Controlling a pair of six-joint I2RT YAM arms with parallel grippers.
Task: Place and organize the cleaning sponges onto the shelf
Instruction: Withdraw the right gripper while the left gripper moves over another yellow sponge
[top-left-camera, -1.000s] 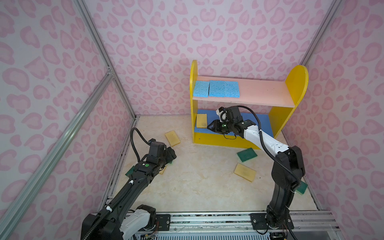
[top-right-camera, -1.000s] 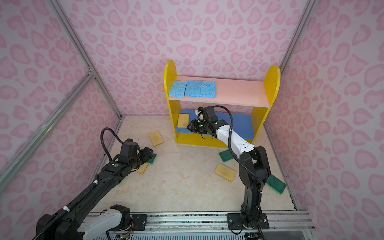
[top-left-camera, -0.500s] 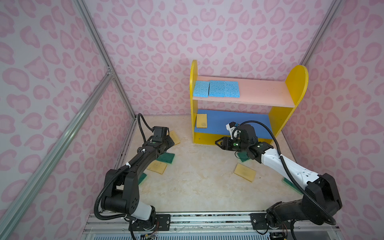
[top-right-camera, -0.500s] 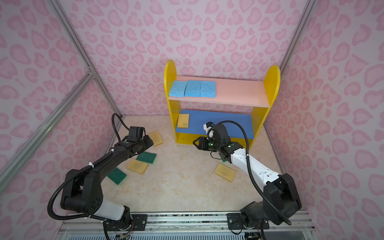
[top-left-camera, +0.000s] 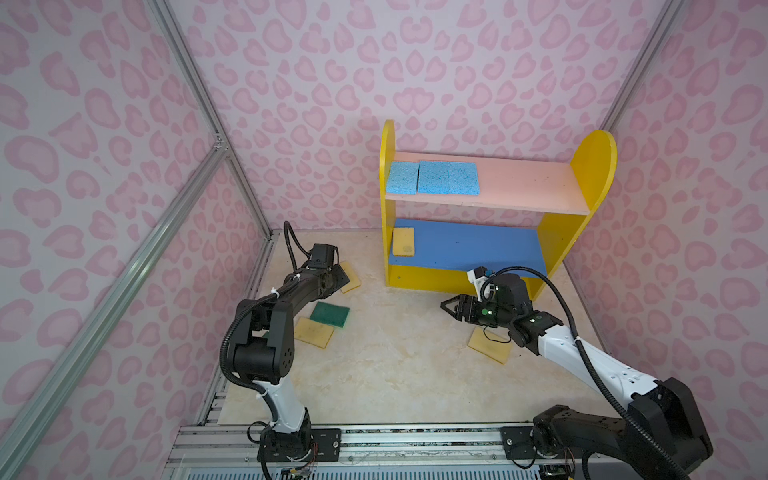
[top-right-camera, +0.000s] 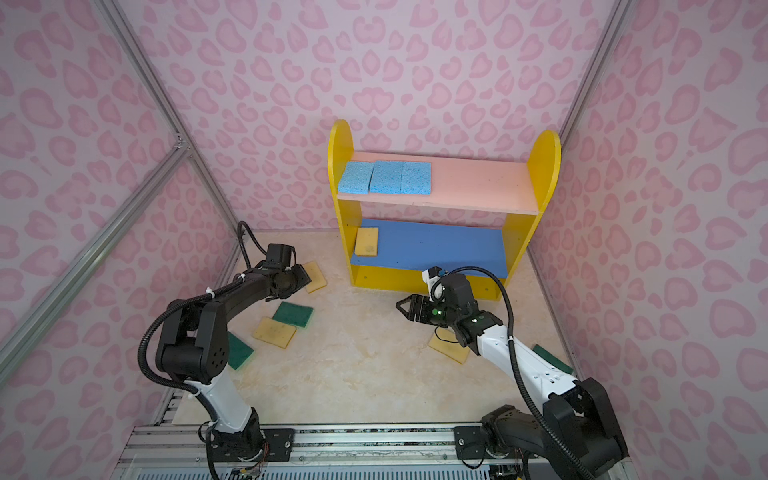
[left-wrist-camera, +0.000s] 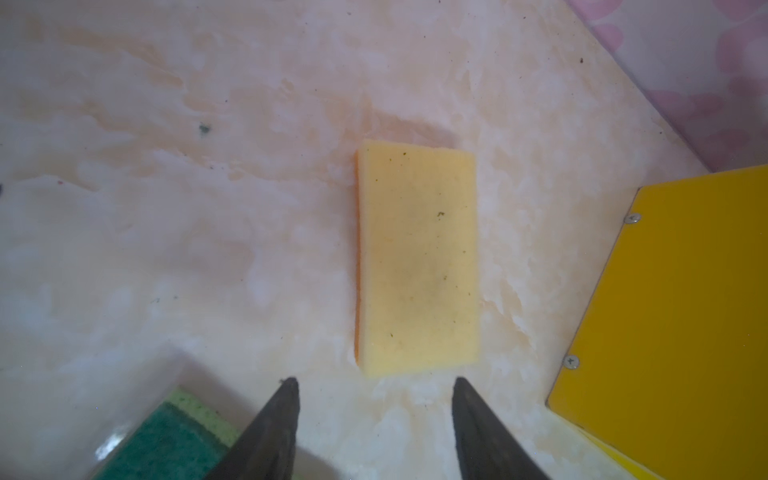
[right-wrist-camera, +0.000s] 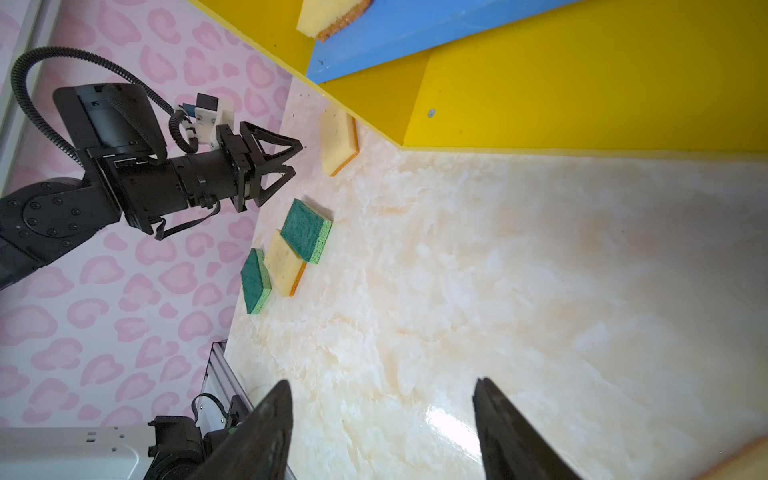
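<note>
Just ahead of the left claw (left-wrist-camera: 374, 380), whose fingers are spread and carry nothing, a pale yellow sponge (left-wrist-camera: 417, 257) lies flat on the counter (left-wrist-camera: 208, 208), its length running straight away from the fingertips. A dark green sponge (left-wrist-camera: 166, 444) sits back beside one finger, and the shelf (left-wrist-camera: 665, 311) stands to the right of the yellow one.

The right claw (top-left-camera: 446, 306) is released too and empty, well above the counter just in front of the shelf base. A second yellow sponge (top-left-camera: 489, 347) lies behind it, partly under the wrist.

Up and beyond the right claw, three light blue sponges (top-left-camera: 433, 176) sit edge to edge on the pink upper board (top-left-camera: 519, 187). A lone yellow sponge (top-left-camera: 403, 241) rests on the blue middle board (top-left-camera: 469, 249), against the side panel.

That makes four shelved, so I judge the job roughly a third done (the blue set looks finished). Left on the counter are a third yellow sponge (top-right-camera: 274, 332) behind the left claw with a green pad (top-right-camera: 239, 351) farther back, and a far green pad (top-right-camera: 552, 359) well behind the right claw. Any more are hidden.
</note>
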